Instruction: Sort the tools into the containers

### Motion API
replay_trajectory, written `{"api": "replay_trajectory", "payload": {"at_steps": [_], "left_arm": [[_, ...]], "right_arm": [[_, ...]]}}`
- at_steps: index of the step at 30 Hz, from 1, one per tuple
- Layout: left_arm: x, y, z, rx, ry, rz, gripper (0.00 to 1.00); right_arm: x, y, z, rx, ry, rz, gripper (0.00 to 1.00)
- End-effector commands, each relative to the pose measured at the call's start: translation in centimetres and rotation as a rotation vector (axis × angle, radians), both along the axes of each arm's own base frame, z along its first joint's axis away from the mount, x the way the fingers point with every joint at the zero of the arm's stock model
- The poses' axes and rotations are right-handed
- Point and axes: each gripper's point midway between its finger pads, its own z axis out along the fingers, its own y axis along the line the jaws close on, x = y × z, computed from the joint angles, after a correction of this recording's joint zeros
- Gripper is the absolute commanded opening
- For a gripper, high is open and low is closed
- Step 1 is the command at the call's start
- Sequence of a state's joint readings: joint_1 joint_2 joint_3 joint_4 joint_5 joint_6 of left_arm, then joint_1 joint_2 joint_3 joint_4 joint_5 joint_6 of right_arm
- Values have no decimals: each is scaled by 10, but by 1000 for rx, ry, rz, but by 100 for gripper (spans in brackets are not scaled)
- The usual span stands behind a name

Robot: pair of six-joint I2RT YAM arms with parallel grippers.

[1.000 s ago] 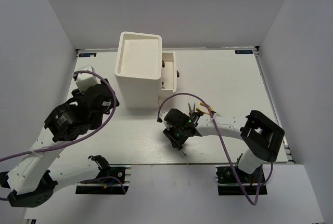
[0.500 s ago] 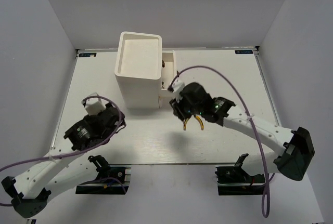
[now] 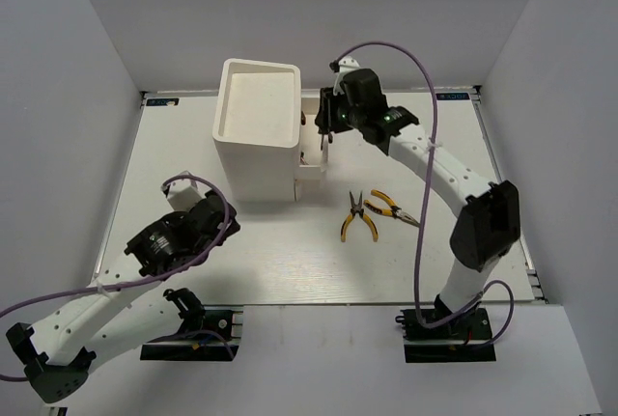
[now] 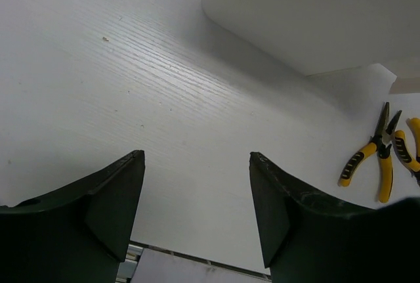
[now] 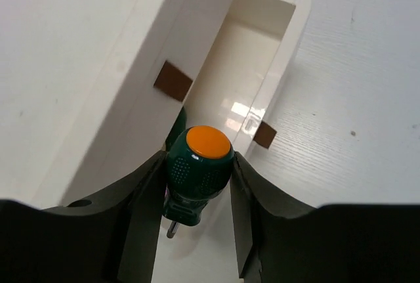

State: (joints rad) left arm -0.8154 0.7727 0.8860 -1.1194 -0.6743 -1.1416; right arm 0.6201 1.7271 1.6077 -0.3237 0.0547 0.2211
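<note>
The left gripper is hanging well above a bare stretch of the table near the front left. Its jaws are standing well apart with nothing between them, and it is facing toward the cabinet's foot.

The tall white cabinet is standing right of it, toward the back. One drawer is sticking out of the cabinet's right side, open and showing a white floor. Two small brown knobs are showing in the right wrist view, one on the cabinet face and one on the open drawer's front.

The right gripper is reaching across from the right and hovering above that open drawer. It is clamping one stubby green-handled screwdriver by the handle. The tool's long axis is running roughly upright. Its orange butt end is facing up at the wrist camera, and its metal tip is pointing down into the drawer. A sliver of green is showing just behind the handle, and I cannot tell what it is.

Right of the cabinet and nearer the front, two yellow-handled pliers are lying flat on the table, close together but well apart from the drawer. The first pliers are pointing their nose toward the back with the handles splayed toward the front. The second pliers are lying slantwise, nose toward the right front. Nothing is lying between them and the drawer.

In all, one screwdriver and two pliers are clearly showing.
</note>
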Motion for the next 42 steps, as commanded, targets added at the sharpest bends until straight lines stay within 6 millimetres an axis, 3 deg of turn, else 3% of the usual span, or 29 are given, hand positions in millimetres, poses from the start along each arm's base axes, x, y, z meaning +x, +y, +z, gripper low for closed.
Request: {"api": "replay_trajectory", "payload": {"at_steps": [1, 2, 4, 5, 6, 12, 17, 19, 23, 25, 26, 27, 28, 29, 31, 32, 33, 34, 35, 37, 38, 39, 40, 42], "left_arm": [[3, -11, 11, -51, -27, -38, 75], [3, -11, 9, -44, -21, -38, 75], [2, -10, 8, -38, -14, -38, 76], [3, -9, 12, -40, -27, -33, 77], [4, -9, 12, -40, -27, -33, 77], [11, -12, 22, -12, -38, -36, 80], [20, -10, 30, 51, -30, -20, 80], [28, -2, 43, 67, -71, 13, 80], [50, 2, 67, 111, -123, 12, 80], [68, 1, 87, 145, -152, -1, 78], [77, -2, 96, 148, -165, -18, 78], [87, -2, 124, 142, -222, -15, 74], [106, 0, 132, 190, -228, -25, 72], [118, 0, 163, 177, -285, -27, 68], [140, 7, 181, 209, -299, -20, 53], [164, 17, 195, 229, -306, -9, 46], [177, 24, 201, 234, -311, 1, 31], [188, 32, 203, 237, -305, 12, 25], [200, 55, 217, 218, -324, 48, 20], [221, 72, 198, 200, -269, 45, 14], [228, 81, 198, 187, -273, 56, 14], [233, 104, 187, 183, -241, 95, 15], [237, 107, 161, 170, -180, 80, 28], [246, 113, 138, 112, -160, 82, 49]], "right_arm": [[25, 20, 47, 170, -37, -25, 0], [35, 24, 25, 147, 0, -38, 0], [40, 30, 31, 162, 9, -15, 0], [48, 30, 15, 151, 42, -28, 0], [49, 31, 15, 152, 45, -25, 0], [51, 32, 1, 145, 79, 14, 41], [49, 24, 15, 155, 66, 36, 54], [49, 18, 21, 159, 62, 39, 64], [51, 8, 23, 162, 75, 31, 64], [50, 2, 29, 174, 74, 12, 53], [53, -4, 32, 172, 64, 0, 43], [53, -9, 27, 165, 71, -12, 27], [58, -21, 30, 145, 48, -38, 0], [58, -27, 29, 133, 39, -43, 0], [60, -42, 19, 71, 26, -43, 0], [58, -46, 17, 58, 27, -34, 0], [56, -49, 7, 38, 38, -16, 0], [55, -55, -7, -9, 42, 16, 0], [55, -61, -17, -51, 49, 23, 0], [50, -67, -40, -105, 84, 66, 6], [53, -71, -50, -144, 81, 85, 9], [50, -72, -63, -182, 108, 110, 11], [49, -72, -69, -193, 119, 125, 17], [47, -73, -93, -242, 172, 167, 17]]}}
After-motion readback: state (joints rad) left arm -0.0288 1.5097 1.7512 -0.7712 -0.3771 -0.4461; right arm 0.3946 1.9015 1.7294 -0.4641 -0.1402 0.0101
